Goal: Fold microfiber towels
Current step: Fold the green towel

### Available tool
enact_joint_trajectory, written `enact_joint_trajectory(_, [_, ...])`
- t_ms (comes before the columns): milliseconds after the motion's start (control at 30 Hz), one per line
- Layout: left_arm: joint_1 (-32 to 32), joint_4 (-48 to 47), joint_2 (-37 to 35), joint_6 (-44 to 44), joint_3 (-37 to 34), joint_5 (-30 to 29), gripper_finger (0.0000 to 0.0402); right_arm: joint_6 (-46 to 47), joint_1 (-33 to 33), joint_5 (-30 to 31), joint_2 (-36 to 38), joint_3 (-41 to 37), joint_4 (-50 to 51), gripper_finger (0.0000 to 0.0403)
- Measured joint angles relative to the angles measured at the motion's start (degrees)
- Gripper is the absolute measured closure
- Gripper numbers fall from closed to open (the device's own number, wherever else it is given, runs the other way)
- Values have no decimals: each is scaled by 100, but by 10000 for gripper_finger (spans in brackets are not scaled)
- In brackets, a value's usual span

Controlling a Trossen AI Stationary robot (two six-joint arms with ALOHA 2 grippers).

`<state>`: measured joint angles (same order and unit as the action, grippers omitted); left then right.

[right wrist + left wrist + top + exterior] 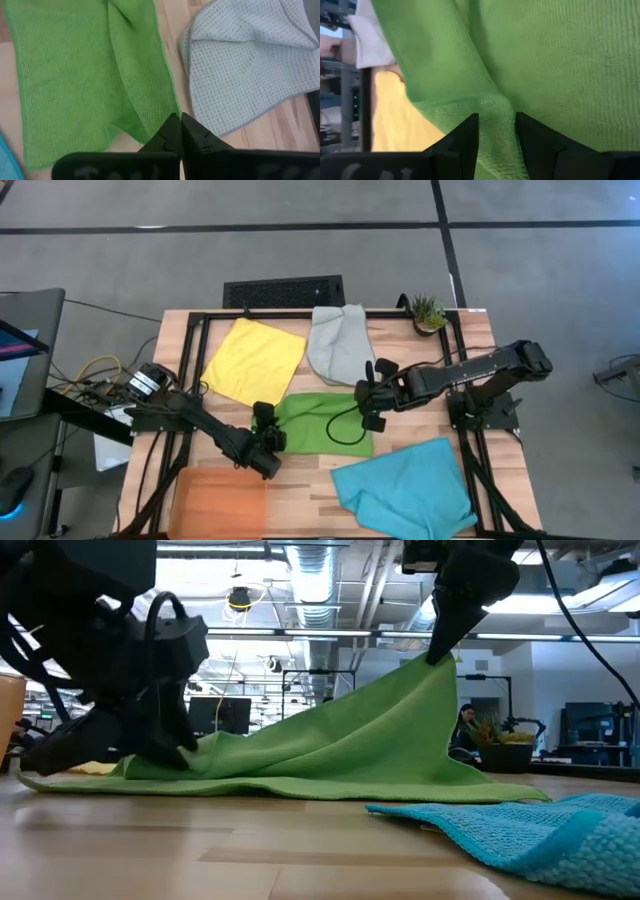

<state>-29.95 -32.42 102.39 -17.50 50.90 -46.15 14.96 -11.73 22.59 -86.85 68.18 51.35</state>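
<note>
At two corners of the green towel (322, 423), both arms work over the table's (300, 500) middle. R gripper (180, 121) has its fingers pressed tight together w/ almost no gap, a corner of the green cloth caught between the tips; in the low view that corner is lifted well above the tabletop, so the cloth slopes down from it like a tent toward the other arm. L gripper (497, 131) is only partly closed, its two dark fingers a narrow gap apart w/ a bunched ridge of green fabric lying between them; low view shows this gripper near table level, the rest of the towel's lower edge lying flat on the wood. From above, the green towel sits at table centre, L gripper (266, 442) at its near-left corner, R gripper (369, 395) at its far-right corner. Yellow towel (254, 361) lies flat and spread toward the far-left, apart from the green one. Light grey towel (338, 344) lies rumpled at the far centre, just beside the R gripper but not touched by it; right wrist view shows its waffle weave and a bare strip of wood between it and the green edge. Turquoise towel (405, 488) lies loosely crumpled at the near-right, close to the green towel's edge; can't tell if they touch. Orange tray (220, 498) sits at the near-left corner, just beside the L gripper. Small potted plant (428, 313) stands at the far-right corner.
</note>
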Motion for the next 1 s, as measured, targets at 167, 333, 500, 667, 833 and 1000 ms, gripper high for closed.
enact_joint_trajectory(167, [51,-319,0,39,130,-52,279,0,0,-2,0,0,-1,387])
enact_joint_trajectory(333, [138,-326,0,38,132,180,279,0,0,-2,0,0,-2,386])
enact_joint_trajectory(500, [254,-267,0,217,132,469,279,0,0,-5,0,0,-2,384])
enact_joint_trajectory(667, [324,-267,0,199,132,-21,295,0,0,-13,0,0,-2,388])
enact_joint_trajectory(833, [339,-275,0,180,132,83,349,0,0,-15,0,0,-2,385])
enact_joint_trajectory(1000, [339,-336,-2,-37,137,323,395,-27,26,-13,0,0,3,386])
